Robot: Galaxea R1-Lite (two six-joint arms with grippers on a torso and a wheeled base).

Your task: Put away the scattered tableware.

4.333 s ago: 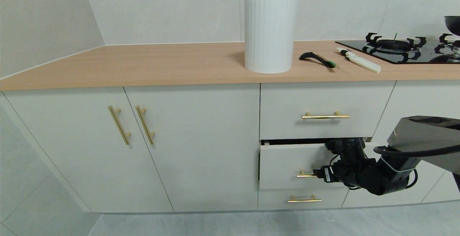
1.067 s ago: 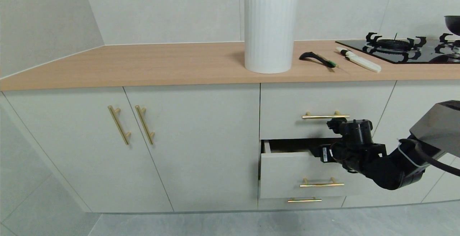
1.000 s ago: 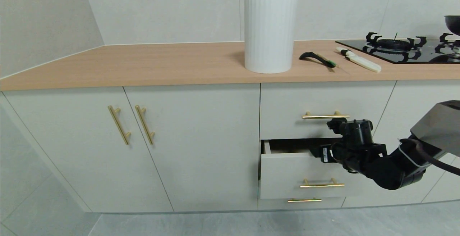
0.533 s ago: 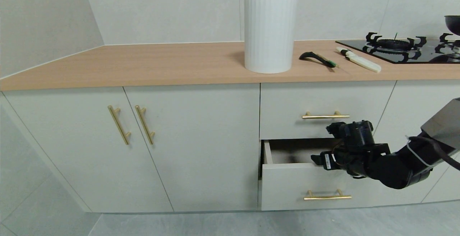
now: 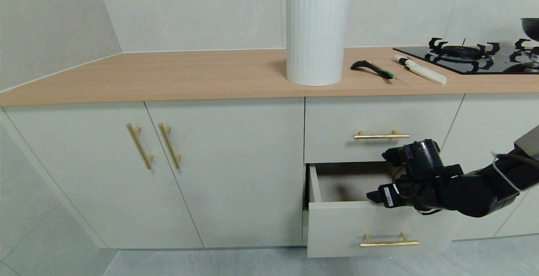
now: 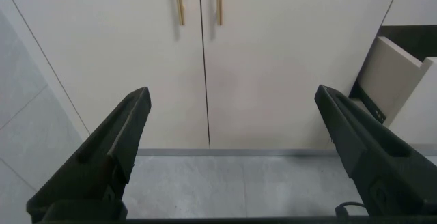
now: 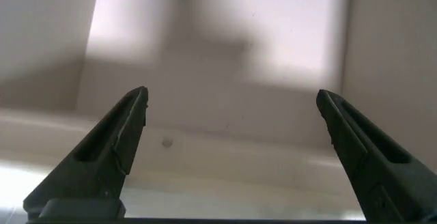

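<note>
On table (image 5: 189, 74) beside white canister (image 5: 318, 40): dark spoon (image 5: 374, 69), white knife (image 5: 421, 72), not yet stowed. Right jaws spread over rim of open drawer (image 5: 337, 225); left jaws spread, facing cabinet doors (image 6: 273, 60). Risk: on rising, right jaws may catch upper drawer's handle (image 5: 381, 136), or nudge open drawer shut.

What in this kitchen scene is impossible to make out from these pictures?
- Head view: right part of the open drawer, hidden behind the right arm.
- Head view: what the white container holds; its own wall hides the inside.
- Head view: the pot, cut off by the picture's edge.
- Head view: the dark utensil, too small to identify.
</note>
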